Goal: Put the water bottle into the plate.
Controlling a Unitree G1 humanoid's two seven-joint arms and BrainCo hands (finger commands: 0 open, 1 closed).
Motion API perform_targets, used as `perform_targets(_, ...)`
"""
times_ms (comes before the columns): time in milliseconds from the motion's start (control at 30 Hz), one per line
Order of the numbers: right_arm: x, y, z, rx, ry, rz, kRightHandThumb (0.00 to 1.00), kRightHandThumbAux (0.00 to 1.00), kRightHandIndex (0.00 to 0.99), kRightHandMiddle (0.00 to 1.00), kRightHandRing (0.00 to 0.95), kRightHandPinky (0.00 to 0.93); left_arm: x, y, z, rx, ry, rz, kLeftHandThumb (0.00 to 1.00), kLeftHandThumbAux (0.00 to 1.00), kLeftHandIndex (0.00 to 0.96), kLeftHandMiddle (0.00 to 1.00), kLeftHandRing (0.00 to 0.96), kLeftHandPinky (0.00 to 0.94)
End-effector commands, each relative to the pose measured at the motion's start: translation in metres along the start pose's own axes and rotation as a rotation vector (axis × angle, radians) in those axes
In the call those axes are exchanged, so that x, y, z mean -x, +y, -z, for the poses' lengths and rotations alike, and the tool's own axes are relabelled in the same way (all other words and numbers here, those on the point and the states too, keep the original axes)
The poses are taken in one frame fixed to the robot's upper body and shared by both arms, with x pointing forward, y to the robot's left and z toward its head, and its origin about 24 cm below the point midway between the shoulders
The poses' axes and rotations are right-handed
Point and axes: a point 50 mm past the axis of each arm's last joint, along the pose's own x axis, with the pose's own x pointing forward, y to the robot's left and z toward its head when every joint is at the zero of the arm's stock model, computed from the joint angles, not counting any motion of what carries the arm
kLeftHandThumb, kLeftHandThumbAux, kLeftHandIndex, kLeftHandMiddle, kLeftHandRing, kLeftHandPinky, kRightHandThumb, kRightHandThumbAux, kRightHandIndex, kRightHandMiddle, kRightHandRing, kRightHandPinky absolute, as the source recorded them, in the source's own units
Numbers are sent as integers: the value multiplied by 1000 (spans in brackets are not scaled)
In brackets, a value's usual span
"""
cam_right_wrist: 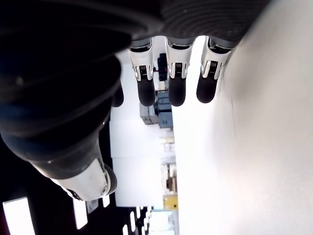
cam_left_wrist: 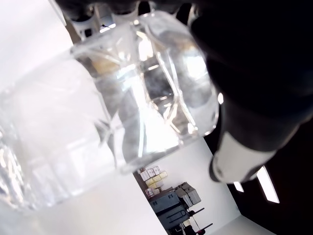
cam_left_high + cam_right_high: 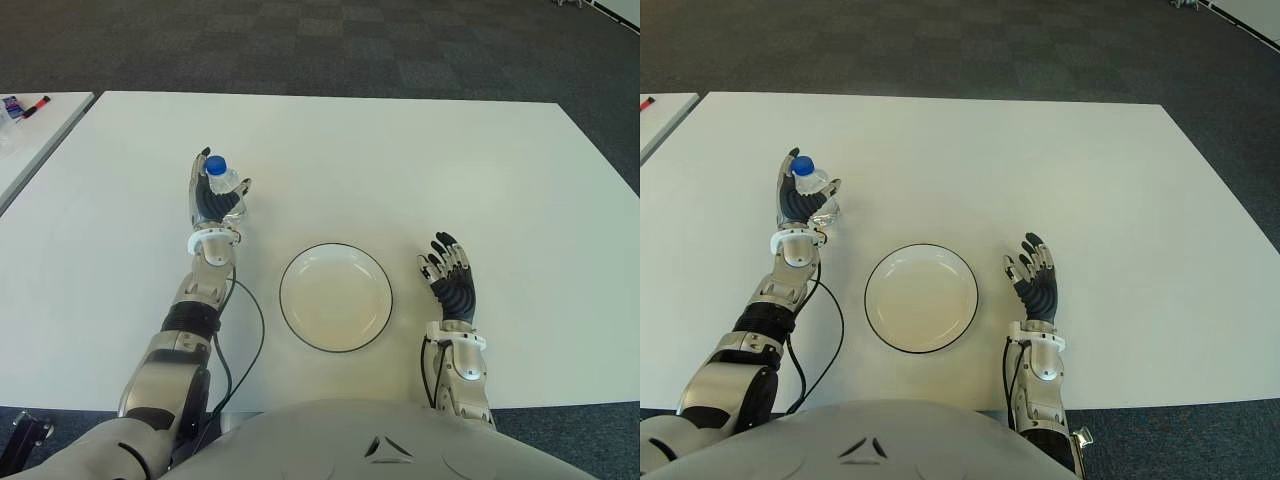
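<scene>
Water bottle (image 3: 224, 180), clear with a blue cap, is held in the left hand (image 3: 212, 205) over the white table (image 3: 400, 160), to the left of and beyond the plate (image 3: 336, 297). The bottle is seen upright, cap pointing up, and its clear body fills the left wrist view with dark fingers (image 2: 254, 73) wrapped against it. The plate, white with a dark rim, lies near the table's front edge, between the two hands and apart from both. Bare tabletop is seen between bottle and plate, and wide bare surface beyond and to the right. The left forearm is stretched forward from the front edge, palm turned inward around the bottle. The right hand (image 3: 450, 275) is shown just right of the plate, palm turned inward, fingers (image 1: 176, 83) loosely spread with nothing in them. Markers (image 3: 25, 105) are seen on a second table (image 3: 40, 140) at far left.
</scene>
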Motion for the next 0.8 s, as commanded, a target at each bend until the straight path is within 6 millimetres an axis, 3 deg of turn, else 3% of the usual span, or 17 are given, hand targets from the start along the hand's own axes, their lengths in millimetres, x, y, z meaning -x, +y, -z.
perform_targets(33, 7, -4, 14, -3, 85, 19, 447, 797, 145, 145, 123, 150, 0, -5, -2, 1, 6, 14, 186, 762, 37, 55, 77, 130)
perform_targets(800, 7, -3, 14, -11, 65, 23, 449, 810, 155, 149, 127, 152, 1, -5, -1, 19, 6, 21, 202, 760, 32, 50, 75, 127)
